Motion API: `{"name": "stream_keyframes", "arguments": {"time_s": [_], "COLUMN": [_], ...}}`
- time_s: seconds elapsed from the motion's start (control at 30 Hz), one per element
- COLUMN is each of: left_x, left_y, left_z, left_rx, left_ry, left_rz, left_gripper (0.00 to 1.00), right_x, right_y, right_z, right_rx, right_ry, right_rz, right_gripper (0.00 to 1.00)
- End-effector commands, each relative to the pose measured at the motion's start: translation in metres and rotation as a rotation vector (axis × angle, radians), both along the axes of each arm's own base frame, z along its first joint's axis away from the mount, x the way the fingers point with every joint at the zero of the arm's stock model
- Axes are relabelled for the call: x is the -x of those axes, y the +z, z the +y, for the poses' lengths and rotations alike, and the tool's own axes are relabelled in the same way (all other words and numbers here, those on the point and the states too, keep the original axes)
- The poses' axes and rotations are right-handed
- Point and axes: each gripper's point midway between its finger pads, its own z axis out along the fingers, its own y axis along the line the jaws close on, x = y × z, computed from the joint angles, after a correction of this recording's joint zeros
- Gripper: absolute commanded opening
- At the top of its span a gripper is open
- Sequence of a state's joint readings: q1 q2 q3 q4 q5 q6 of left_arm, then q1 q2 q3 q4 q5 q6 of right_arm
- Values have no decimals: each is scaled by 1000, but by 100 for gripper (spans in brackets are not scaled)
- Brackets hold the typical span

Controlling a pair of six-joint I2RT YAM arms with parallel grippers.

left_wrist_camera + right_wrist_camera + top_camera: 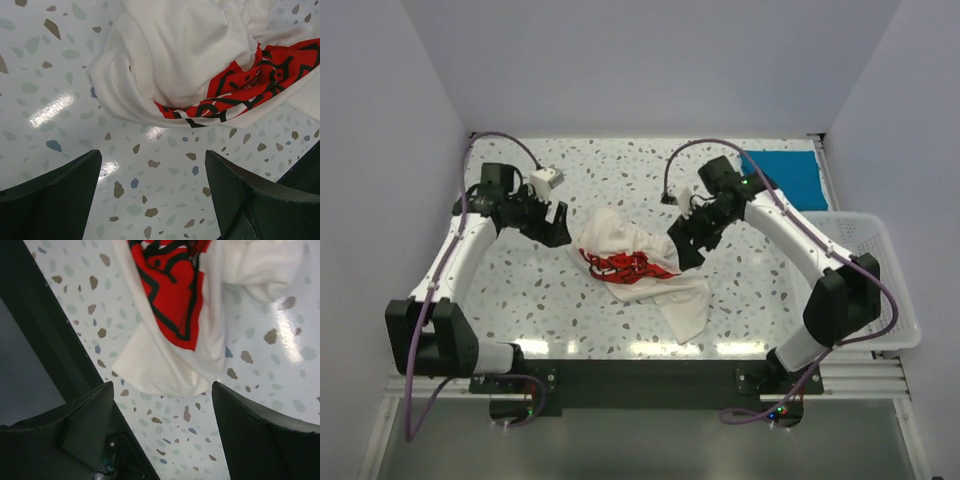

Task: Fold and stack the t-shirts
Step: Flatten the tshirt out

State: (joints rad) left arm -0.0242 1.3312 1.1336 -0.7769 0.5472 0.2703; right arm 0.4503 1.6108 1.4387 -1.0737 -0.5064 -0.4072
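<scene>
Cream-white shirt (638,265) lies crumpled on table (620,170). Left gripper (557,230) just left of it, released, empty. Right gripper (683,250) at its right edge, released, empty. Teal shirt (782,175) flat, well beyond, far right.

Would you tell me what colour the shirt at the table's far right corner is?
The shirt is plain teal-blue, clearest in the top external view.

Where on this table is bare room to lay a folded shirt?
Bare: the far middle of the table, behind the cream-white shirt; also the near-left strip between that shirt and the left arm. Crowded: the centre, where the left fingers and right fingers flank the shirt, and the far right corner, holding the teal-blue shirt.
</scene>
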Motion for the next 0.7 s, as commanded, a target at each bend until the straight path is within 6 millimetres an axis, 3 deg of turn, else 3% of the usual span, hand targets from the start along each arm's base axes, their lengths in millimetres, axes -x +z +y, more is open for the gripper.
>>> {"name": "stream_keyframes", "arguments": {"time_s": [0.0,0.13,0.37,0.43,0.47,0.5,0.53,0.57,0.6,0.63,0.67], "left_x": [-21,-48,-82,-82,-82,-83,-87,-90,-93,-103,-107], "left_y": [-26,-51,-83,-92,-92,-91,-85,-81,-74,-60,-52], "left_z": [-9,-21,-35,-39,-40,-41,-40,-39,-37,-31,-29], "left_rx": [6,20,82,90,97,99,103,113,129,151,166], "left_ry": [-38,4,52,42,39,39,42,47,54,76,81], "left_rz": [-8,57,130,166,177,181,177,174,167,147,137], "left_gripper": [88,88,77,57,48,32,25,18,6,2,0], "right_x": [14,27,2,-3,-6,-13,-18,-23,-36,-48,-57], "right_y": [-15,-58,-113,-121,-127,-129,-130,-130,-126,-122,-118], "right_z": [20,26,12,6,5,0,-3,-4,-2,-5,-5], "right_rx": [25,116,290,331,346,381,392,398,394,389,381], "right_ry": [167,202,160,150,148,136,129,123,113,90,79], "right_rz": [-99,-41,-60,-70,-77,-99,-107,-110,-128,-138,-145], "right_gripper": [81,78,69,63,50,43,37,20,9,0,0]}}
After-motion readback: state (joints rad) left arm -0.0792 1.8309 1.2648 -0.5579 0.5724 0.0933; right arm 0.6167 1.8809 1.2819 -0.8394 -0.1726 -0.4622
